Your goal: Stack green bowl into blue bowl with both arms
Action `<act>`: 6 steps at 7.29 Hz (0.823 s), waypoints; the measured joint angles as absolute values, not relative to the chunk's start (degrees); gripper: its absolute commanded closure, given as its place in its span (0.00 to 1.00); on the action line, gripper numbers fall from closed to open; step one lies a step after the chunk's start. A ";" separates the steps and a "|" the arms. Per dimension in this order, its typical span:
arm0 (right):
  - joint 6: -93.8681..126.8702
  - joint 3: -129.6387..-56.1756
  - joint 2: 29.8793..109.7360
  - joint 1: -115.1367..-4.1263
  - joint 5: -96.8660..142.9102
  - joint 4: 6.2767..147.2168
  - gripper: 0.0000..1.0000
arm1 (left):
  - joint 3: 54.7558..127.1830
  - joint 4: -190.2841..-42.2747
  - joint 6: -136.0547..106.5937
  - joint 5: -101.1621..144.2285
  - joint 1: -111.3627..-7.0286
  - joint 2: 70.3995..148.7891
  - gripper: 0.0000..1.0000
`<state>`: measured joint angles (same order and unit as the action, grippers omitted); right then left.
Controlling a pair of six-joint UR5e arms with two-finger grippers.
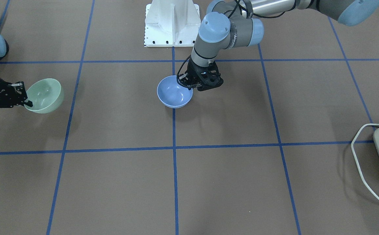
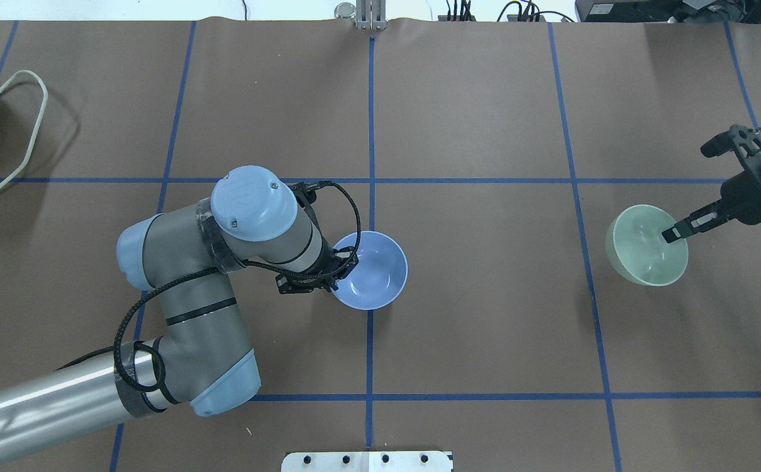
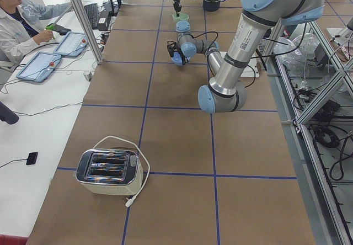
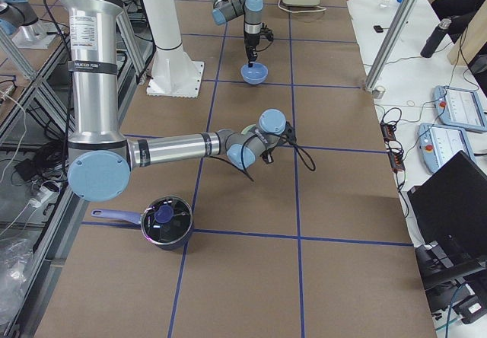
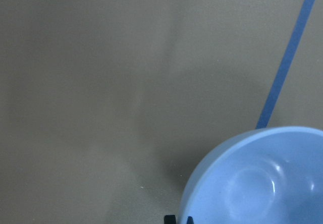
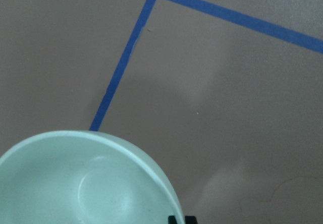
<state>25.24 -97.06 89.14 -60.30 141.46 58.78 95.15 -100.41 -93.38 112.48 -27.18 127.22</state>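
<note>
The blue bowl hangs near the table's middle, on the centre tape line. My left gripper is shut on its near-left rim, one finger inside and one outside. The front view shows the blue bowl slightly tilted in the left gripper. The green bowl is at the far right, tilted, and seems to be off the table. My right gripper is shut on its rim. The front view shows the green bowl and the right gripper. Both wrist views show their bowls: blue, green.
A toaster with a white cord stands at the table's left end. The white pedestal stands between the arms. A dark pot with a lid sits near the right end. An operator sits beside the table.
</note>
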 measured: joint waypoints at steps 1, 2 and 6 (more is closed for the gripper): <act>25.42 -100.69 87.16 -60.69 141.74 65.34 1.00 | 95.07 -100.56 -93.16 112.44 -27.13 127.25 0.93; 26.23 -103.97 84.71 -60.81 141.73 71.72 1.00 | 94.97 -100.66 -93.07 112.42 -27.07 127.25 0.93; 38.31 -107.46 75.14 -57.57 141.24 78.64 1.00 | 94.40 -100.99 -92.97 112.58 -26.99 127.35 0.48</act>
